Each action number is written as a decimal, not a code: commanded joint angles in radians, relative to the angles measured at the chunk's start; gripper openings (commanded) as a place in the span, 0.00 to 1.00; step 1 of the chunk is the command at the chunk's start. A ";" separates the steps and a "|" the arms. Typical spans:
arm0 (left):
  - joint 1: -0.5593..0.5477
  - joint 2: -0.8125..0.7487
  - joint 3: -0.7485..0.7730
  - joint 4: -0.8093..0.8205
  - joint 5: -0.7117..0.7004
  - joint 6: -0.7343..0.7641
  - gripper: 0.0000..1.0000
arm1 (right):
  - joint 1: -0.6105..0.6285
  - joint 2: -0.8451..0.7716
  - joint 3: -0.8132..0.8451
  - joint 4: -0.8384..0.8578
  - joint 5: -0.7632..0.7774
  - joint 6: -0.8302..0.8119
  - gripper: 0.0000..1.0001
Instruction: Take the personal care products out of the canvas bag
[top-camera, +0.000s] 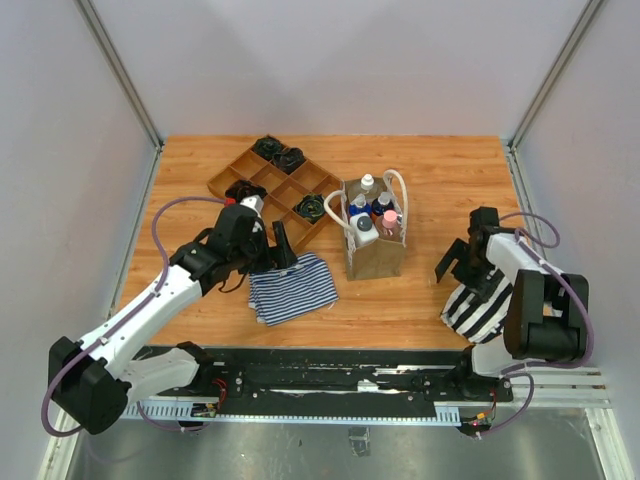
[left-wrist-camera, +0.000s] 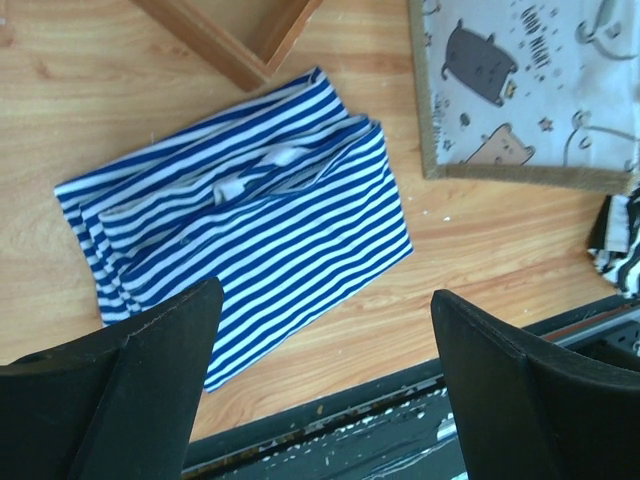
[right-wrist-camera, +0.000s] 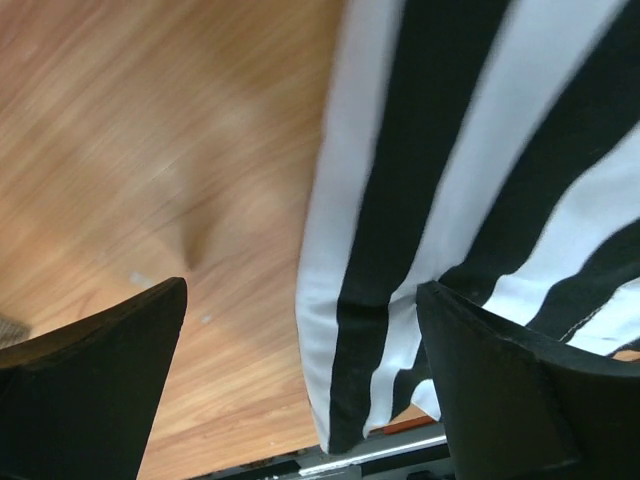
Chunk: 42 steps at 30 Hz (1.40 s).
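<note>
Both are gaping empty: left end effector (top-camera: 283, 243), right end effector (top-camera: 458, 262), flanking the canvas bag (top-camera: 376, 257). Descending vertically onto one bottle (top-camera: 366, 232) seems safest.

Table (top-camera: 440, 180) bears tray (top-camera: 265, 180), canvas bag (top-camera: 375, 258), blue-striped cloth (top-camera: 292, 288), black-striped cloth (top-camera: 472, 310).

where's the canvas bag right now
In the top view the canvas bag stands mid-table, just right of the blue-striped cloth and beside the wooden tray, with the bottles inside it.
</note>
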<state>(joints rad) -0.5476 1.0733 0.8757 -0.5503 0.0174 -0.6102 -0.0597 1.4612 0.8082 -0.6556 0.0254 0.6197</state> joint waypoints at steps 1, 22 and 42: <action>-0.009 -0.051 -0.035 -0.038 0.004 -0.013 0.91 | -0.169 0.056 0.019 -0.065 0.070 -0.047 0.98; -0.155 0.205 -0.185 0.291 0.150 -0.141 0.86 | -0.139 -0.423 0.117 -0.048 -0.025 -0.168 0.99; 0.748 0.040 -0.359 0.111 0.110 -0.136 1.00 | -0.140 -0.559 0.144 -0.011 -0.156 -0.221 0.98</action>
<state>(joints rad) 0.0116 1.1152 0.5179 -0.3744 0.1234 -0.8268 -0.2096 0.8909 0.9226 -0.6922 -0.0685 0.4057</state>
